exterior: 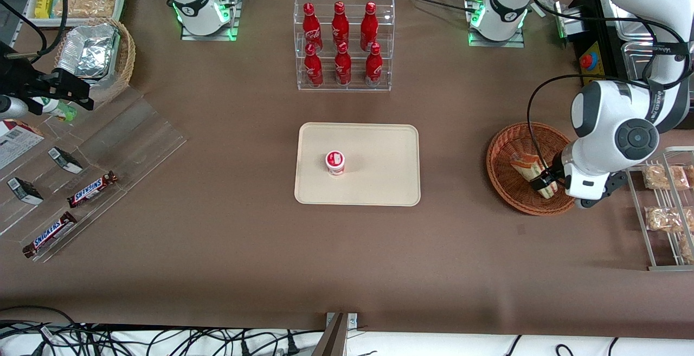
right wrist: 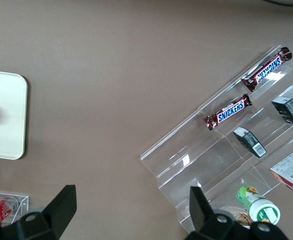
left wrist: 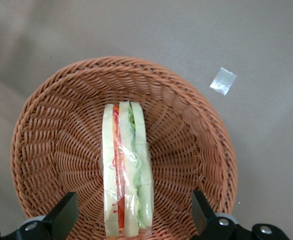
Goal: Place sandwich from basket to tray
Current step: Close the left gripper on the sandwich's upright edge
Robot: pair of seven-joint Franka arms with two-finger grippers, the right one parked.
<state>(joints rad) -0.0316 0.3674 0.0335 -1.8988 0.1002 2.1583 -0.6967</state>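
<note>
Sandwich (left wrist: 125, 170) in basket (left wrist: 51, 145); pincer (left wrist: 131, 216) open, well above it.

Brown desk (exterior: 217, 226) carries everything. Tray (exterior: 379, 182) near middle, small cup (exterior: 335, 162) on it. Bottle rack (exterior: 344, 44) farther from front camera than tray. Basket (exterior: 501, 169) toward working arm's end, sandwich (exterior: 528, 169) inside; gripper (exterior: 546, 181) well above basket, jaws spread over sandwich. Wire rack (exterior: 664, 209) just beside basket at desk edge. Clear stepped display (exterior: 108, 150) with Snickers bars (exterior: 92, 189) toward parked arm's end; tan basket (exterior: 122, 58) with foil containers near it. Small tape scrap (left wrist: 222, 81) on desk near basket.
</note>
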